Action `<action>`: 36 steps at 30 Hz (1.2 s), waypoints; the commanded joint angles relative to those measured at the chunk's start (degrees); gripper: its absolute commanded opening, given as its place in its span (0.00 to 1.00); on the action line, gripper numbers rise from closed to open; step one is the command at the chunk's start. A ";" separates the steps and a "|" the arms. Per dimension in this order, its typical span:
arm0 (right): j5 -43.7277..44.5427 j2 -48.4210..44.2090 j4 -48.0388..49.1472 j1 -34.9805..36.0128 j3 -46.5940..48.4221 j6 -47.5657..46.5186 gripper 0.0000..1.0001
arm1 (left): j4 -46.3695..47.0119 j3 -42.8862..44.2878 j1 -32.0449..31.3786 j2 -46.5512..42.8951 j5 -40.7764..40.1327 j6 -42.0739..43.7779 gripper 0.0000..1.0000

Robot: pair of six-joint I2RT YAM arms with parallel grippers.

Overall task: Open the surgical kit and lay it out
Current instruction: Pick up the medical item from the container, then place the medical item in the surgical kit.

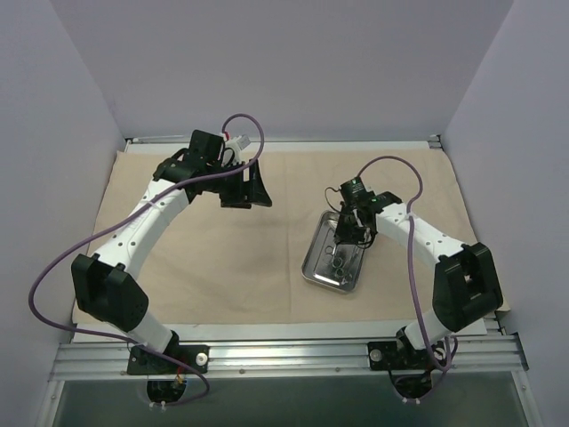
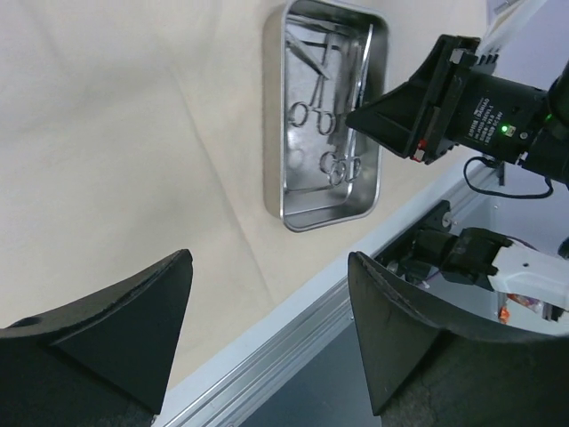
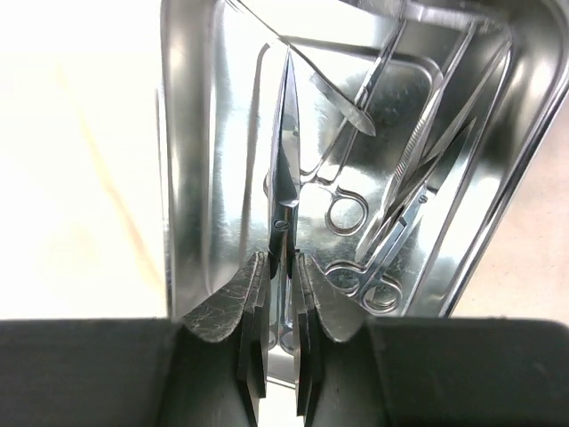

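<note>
Flat-spread large beige cloth wrap (image 1: 222, 258) underlies all; shiny rectangular steel tray (image 1: 311, 267) on it. Your right gripper (image 3: 283, 276) pinches thin steel scissors (image 3: 284, 160) above tray, lifting them out; your left gripper (image 2: 268, 267) agape, empty, moving off to the side.

White arms (image 1: 138, 227), black joints (image 1: 108, 286), looping purple cables (image 1: 34, 294).

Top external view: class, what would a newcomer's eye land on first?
The shiny steel tray sits right of centre on the beige cloth, with thin instruments inside. The right claw is above it, pinched on scissors. The left claw hangs open and empty above the cloth.
</note>
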 commanded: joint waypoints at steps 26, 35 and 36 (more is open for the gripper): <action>-14.85 -1.92 -0.34 -0.69 19.51 -1.45 0.00 | 23.53 -6.81 -10.90 5.17 12.39 -9.11 0.75; -16.17 -0.86 -0.61 -0.78 21.53 -1.63 0.00 | 24.76 -6.63 -11.17 7.54 13.35 -9.55 0.62; -16.35 -0.77 -0.52 -0.78 21.71 -1.71 0.00 | 24.85 -6.63 -11.25 7.63 13.44 -9.72 0.60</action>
